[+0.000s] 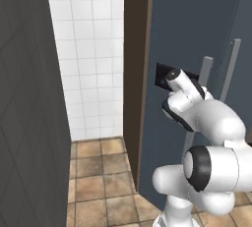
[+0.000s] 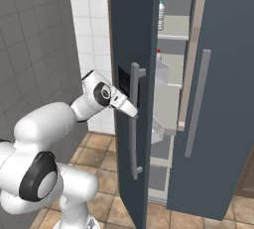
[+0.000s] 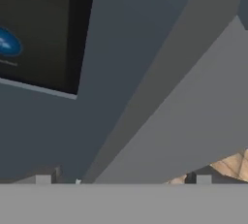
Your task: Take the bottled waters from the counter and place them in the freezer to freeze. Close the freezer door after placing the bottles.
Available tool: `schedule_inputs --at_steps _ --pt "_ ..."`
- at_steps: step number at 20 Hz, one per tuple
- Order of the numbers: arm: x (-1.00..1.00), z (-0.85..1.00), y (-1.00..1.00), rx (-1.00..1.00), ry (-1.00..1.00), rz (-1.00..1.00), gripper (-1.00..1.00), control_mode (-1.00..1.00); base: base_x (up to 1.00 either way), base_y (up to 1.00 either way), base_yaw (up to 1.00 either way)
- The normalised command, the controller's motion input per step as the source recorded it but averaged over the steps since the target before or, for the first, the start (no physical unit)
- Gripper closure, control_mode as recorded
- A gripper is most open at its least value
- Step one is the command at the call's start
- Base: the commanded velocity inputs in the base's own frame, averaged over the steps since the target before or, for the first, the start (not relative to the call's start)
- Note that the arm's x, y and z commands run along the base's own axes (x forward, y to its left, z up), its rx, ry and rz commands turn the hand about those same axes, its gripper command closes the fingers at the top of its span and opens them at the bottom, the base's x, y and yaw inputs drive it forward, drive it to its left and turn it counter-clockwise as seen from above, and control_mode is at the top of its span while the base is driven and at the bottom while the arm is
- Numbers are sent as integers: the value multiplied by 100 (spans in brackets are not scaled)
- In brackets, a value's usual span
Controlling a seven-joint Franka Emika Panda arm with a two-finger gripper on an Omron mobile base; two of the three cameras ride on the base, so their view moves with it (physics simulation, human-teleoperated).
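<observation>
Up close, the end effector (image 2: 133,112) (fingers spread, tips mostly hidden) sits against the freezer door (image 2: 126,34) handle (image 2: 134,124).

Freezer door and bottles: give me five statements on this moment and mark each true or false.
1. The freezer door stands ajar. True.
2. The teal-capped bottle stands on an upper freezer shelf. True.
3. The red-capped bottle lies on the floor. False: it sits inside the freezer, lower than the teal-capped one.
4. The claw is shut on the door handle. False: it is open, right by the handle.
5. A dark control panel sits on the door's outside. True.
</observation>
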Motion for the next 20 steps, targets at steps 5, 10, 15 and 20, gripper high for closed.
schedule_inputs --at_steps 5,10,15,20 --pt "22 0 -59 11 0 5 -100 -100 0 0 0" --pt "24 0 -50 8 0 5 -100 -100 0 0 0" --pt "18 0 -42 14 -4 11 -100 -100 0 0 0" --pt "22 0 -33 13 -6 15 -100 -100 0 0 0"
